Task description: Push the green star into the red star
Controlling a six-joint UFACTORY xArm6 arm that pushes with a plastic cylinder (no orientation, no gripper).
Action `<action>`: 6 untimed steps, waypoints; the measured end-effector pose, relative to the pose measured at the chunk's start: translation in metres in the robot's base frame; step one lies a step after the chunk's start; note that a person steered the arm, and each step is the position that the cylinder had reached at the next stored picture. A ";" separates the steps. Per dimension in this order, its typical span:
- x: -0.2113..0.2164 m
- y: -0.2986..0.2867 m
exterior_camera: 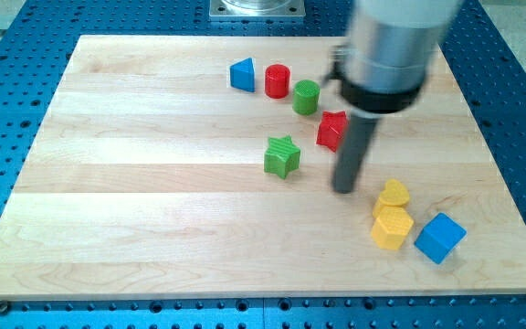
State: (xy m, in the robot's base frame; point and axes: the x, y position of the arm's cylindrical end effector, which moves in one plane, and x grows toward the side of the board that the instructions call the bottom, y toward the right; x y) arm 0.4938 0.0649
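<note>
The green star [282, 156] is found lying near the board's middle, with the red star [332, 130] up and to the view's right of it; the 2 are near each other but apart, with bare wood between them. The rod is seen standing just to the view's right of the green star, its upper length passing in front of the red star's right edge, and my tip [344, 189] is set down below the red star and to the right of the green star, touching neither as far as can be told. No gripper is fitted, so no open or closed state can be reported. Close above the red star, a green cylinder [306, 97] is noted, with a red cylinder [278, 81] and a blue triangular block [242, 74] in a row toward the view's left. At the view's lower right, a yellow heart-shaped block [394, 193] is seen touching a yellow block [391, 228] of unclear, many-sided shape, and a blue cube [440, 238] lies just beside that. Counted: 2 green, 2 red, 2 blue and 2 yellow blocks, 8 in all, of which 2 are stars. The surface is a pale wooden board [135, 201] with visible grain, laid on a blue perforated table [7, 110]; a grey metal mounting [257, 8] is seen at the view's top edge.
</note>
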 end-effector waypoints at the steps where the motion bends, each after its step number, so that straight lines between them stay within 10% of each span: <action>1: 0.000 -0.105; 6: -0.065 -0.010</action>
